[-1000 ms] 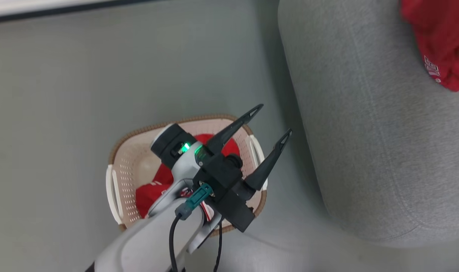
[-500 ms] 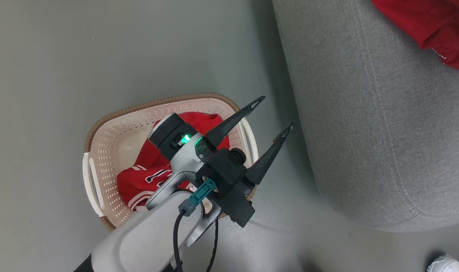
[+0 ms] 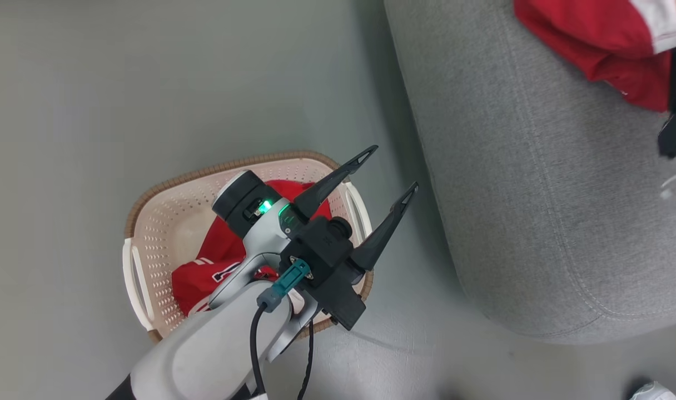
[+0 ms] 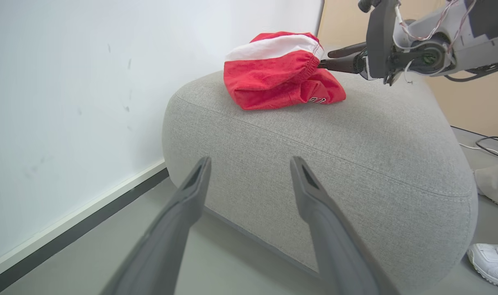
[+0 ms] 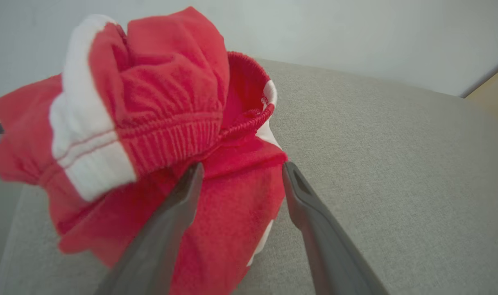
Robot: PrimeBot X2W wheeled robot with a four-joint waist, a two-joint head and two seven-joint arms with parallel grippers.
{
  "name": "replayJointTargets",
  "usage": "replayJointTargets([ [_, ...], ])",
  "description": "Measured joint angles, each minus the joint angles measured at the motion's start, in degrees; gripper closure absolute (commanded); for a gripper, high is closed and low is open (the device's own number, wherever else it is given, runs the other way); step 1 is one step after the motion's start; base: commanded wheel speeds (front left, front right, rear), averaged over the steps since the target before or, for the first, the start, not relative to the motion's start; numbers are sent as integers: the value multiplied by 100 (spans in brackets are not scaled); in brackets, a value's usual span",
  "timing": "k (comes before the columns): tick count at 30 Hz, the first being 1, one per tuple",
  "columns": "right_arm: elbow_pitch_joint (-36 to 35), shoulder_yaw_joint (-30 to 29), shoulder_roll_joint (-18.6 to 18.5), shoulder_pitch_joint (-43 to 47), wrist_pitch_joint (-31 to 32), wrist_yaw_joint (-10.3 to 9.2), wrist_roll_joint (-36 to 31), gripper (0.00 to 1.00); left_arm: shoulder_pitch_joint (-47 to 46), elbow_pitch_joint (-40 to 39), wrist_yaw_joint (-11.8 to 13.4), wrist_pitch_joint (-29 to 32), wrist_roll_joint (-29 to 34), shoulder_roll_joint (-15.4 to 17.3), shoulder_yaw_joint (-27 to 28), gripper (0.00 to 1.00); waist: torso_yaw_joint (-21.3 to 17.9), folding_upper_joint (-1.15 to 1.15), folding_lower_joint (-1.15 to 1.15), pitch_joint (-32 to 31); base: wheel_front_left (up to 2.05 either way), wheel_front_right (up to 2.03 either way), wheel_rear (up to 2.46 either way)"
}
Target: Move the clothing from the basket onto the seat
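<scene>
Seat (image 3: 538, 194): light grey woven cloth, matt, slightly rough, stitched seams.
Basket (image 3: 165, 222): smooth cream plastic, perforated; brown woven-look rim.
Clothing (image 5: 171, 102): soft matt red cloth, white stripes, gathered elastic band.
My left tool (image 3: 392, 168): matt dark plastic fingers.
Floor (image 3: 149, 83): smooth grey, faint sheen.

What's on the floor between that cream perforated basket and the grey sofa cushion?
Nothing: the head view shows bare grey floor between cream perforated basket and grey fabric cushion, with the open left gripper above it.
</scene>
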Motion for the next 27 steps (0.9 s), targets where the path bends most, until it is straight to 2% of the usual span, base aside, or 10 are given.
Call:
replayJointTargets([
  [13,-36,120,137,917,-52,127,0,0,407,360,0,-131,-304,-99,129,0,-64,-1,0,-725,0,0,0],
  [22,-524,35,176,1278,-53,130,78,0,831,597,104,-200,-705,-256,465,0,1,-1,-1,-1418,0,0,0],
  [27,-833,51,383,1533,-53,136,123,0,1091,733,197,-204,-826,-263,702,0,122,-2,-1,-1815,0,0,0],
])
